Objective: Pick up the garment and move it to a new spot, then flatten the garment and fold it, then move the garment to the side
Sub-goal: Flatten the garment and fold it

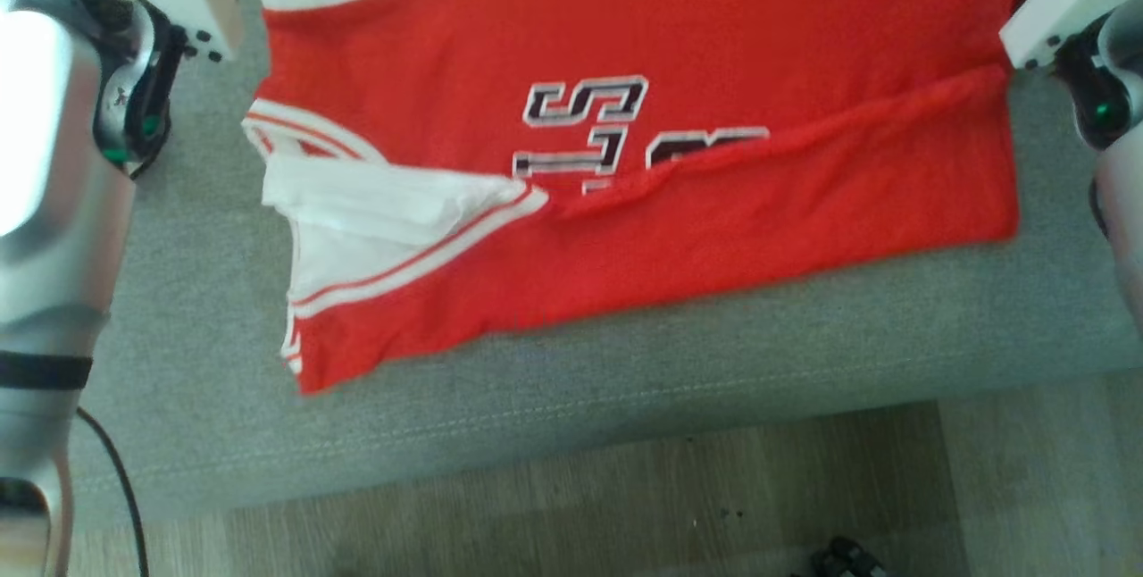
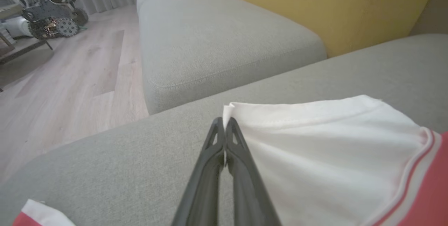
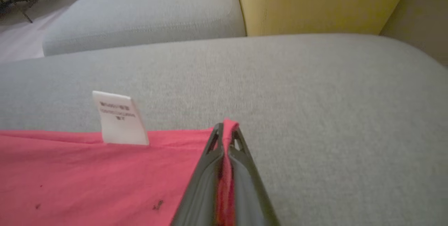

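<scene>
The garment [image 1: 625, 202] is a red shirt with white sleeves and black-and-white lettering, spread on the grey sofa cushion [image 1: 196, 363] with its near edge folded over. In the left wrist view my left gripper [image 2: 224, 124] is shut on the corner of a white sleeve [image 2: 315, 142]. The right wrist view has my right gripper [image 3: 225, 129] shut on a corner of the red cloth [image 3: 87, 170], beside a white care label [image 3: 119, 119]. In the head view, my two wrists [image 1: 134, 41] [image 1: 1080, 32] flank the shirt at the upper left and upper right.
Yellow back cushions [image 2: 315, 5] rise behind the seat. A second grey cushion [image 2: 217, 37] lies beyond. Wooden floor [image 1: 625, 505] runs along the sofa's front edge, with a black cable [image 1: 116, 488] at the lower left. Another robot [image 2: 45, 12] stands far off.
</scene>
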You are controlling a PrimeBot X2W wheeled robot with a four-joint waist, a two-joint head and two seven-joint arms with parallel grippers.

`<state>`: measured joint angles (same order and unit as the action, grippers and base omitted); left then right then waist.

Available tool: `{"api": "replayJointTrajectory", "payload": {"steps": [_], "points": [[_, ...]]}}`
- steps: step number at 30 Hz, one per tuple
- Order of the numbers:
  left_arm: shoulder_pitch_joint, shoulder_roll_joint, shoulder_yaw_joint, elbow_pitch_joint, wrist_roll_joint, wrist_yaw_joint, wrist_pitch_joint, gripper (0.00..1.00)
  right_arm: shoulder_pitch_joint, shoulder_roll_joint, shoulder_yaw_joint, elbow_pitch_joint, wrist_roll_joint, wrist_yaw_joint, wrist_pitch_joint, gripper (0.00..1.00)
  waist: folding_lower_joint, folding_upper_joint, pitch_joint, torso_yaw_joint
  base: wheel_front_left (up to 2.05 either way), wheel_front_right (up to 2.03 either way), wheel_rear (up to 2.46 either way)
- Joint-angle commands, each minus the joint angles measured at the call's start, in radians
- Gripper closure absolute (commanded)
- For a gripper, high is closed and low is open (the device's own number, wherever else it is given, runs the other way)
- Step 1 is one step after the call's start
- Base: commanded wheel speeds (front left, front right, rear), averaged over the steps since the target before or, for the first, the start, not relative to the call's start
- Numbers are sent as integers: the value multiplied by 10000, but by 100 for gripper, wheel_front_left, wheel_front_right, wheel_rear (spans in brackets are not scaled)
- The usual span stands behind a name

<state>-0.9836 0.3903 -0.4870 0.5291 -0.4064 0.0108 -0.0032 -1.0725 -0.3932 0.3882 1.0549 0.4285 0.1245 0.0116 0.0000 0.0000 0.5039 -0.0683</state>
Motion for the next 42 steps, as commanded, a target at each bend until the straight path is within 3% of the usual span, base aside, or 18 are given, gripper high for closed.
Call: {"api": "replayJointTrajectory", "payload": {"steps": [1, 5, 18, 30, 42], "points": [[-368, 438, 542, -130, -16, 182, -234, 100, -282, -82, -81, -107, -157, 62, -371, 100, 0, 0, -85, 7, 0, 0, 0], [-393, 326, 552, 240, -28, 245, -616, 100, -370, 167, -72, 220, -216, 62, -893, 100, 0, 0, -236, -7, 0, 0, 0], [638, 509, 78, 64, -323, -487, -565, 100, 361, 323, 533, 309, 688, 62, -1414, 100, 0, 0, -946, 63, 0, 0, 0], [3027, 1734, -584, -2784, -441, -734, 492, 100, 1503, -405, 1055, -425, 1828, 62, -1385, 100, 0, 0, -1655, 237, 0, 0, 0], [5216, 2951, -560, -5681, -1338, -473, 1831, 100, 2585, -1019, 1669, -1437, 2605, 62, -401, 100, 0, 0, -2098, 338, 0, 0, 0]]}}
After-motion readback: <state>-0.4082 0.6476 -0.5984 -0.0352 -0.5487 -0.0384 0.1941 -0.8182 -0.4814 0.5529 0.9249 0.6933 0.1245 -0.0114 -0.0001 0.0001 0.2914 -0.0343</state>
